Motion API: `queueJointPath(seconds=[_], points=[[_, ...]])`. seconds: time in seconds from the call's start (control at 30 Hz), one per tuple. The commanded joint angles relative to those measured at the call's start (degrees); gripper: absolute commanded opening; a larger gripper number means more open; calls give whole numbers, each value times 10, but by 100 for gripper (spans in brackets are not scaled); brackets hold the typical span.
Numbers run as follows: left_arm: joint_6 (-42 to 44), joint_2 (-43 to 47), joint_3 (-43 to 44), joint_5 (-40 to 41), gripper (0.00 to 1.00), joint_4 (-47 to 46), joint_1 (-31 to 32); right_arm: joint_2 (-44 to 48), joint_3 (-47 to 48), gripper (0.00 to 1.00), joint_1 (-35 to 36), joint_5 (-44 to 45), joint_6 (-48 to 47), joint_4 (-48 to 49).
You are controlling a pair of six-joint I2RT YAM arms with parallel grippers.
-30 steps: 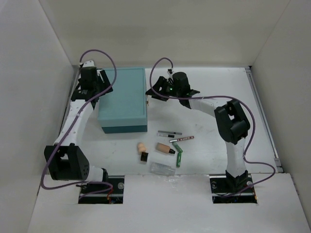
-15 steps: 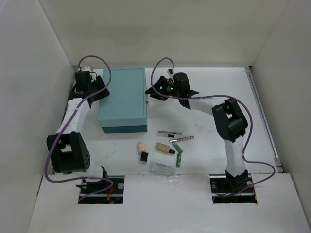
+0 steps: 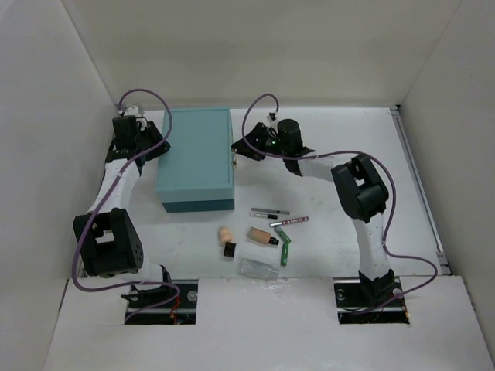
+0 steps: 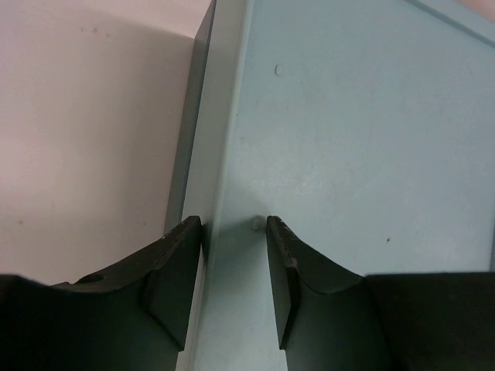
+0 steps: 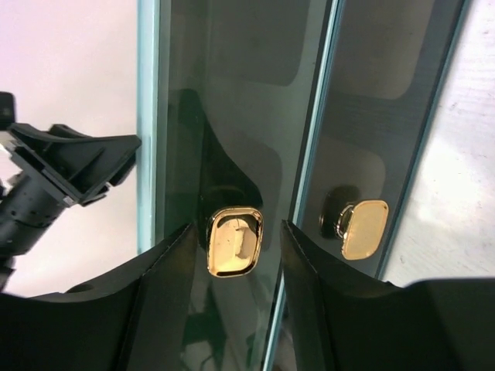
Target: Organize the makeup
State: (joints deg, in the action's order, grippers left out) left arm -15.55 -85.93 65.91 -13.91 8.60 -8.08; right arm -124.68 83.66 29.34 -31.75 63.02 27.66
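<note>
The makeup lies on the table in front of the large teal box [image 3: 195, 158]: a beige sponge [image 3: 224, 233], a tan black-capped tube [image 3: 261, 236], a tiny black piece [image 3: 230, 249], a grey pencil [image 3: 269, 211], a pink pencil [image 3: 292, 222], a green stick [image 3: 285, 249] and a clear packet [image 3: 257, 268]. My left gripper [image 4: 234, 232] is narrowly open and straddles the box's left top edge [image 4: 228, 154]. My right gripper [image 5: 237, 239] is open at the box's right side. Its fingers stand on either side of a gold knob [image 5: 235, 241] and do not touch it.
A second gold knob [image 5: 363, 229] sits on the neighbouring dark panel of the box. White walls enclose the table on the left, back and right. The arm bases stand at the near edge.
My left wrist has lowered a little and turned slightly, its fingers staying at the box's left edge. My right gripper has shifted slightly. The box and makeup have not moved.
</note>
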Motion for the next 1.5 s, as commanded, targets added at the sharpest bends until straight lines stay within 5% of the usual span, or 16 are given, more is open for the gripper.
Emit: queueJointPath(seconds=[0.0, 0.17, 0.43, 0.57, 1.1, 1.23, 1.47], points=[[10, -21, -28, 6, 35, 26, -2, -19, -2, 51, 10, -25, 53, 96], [11, -31, -29, 7, 34, 28, -4, -30, -22, 49, 14, -41, 99, 166], [13, -38, -27, 12, 30, 33, -4, -36, -46, 20, 14, -41, 145, 231], [13, -43, -26, 15, 28, 35, -4, -13, -70, 17, -2, -40, 134, 228], [12, -67, -22, 44, 22, 46, -9, 158, -190, 14, -136, -10, -37, 15], [12, -69, -19, 44, 22, 46, -8, 179, -184, 21, -146, -17, -75, -32], [12, -58, -13, 41, 22, 46, -8, 225, -162, 62, -137, 28, -173, -145]])
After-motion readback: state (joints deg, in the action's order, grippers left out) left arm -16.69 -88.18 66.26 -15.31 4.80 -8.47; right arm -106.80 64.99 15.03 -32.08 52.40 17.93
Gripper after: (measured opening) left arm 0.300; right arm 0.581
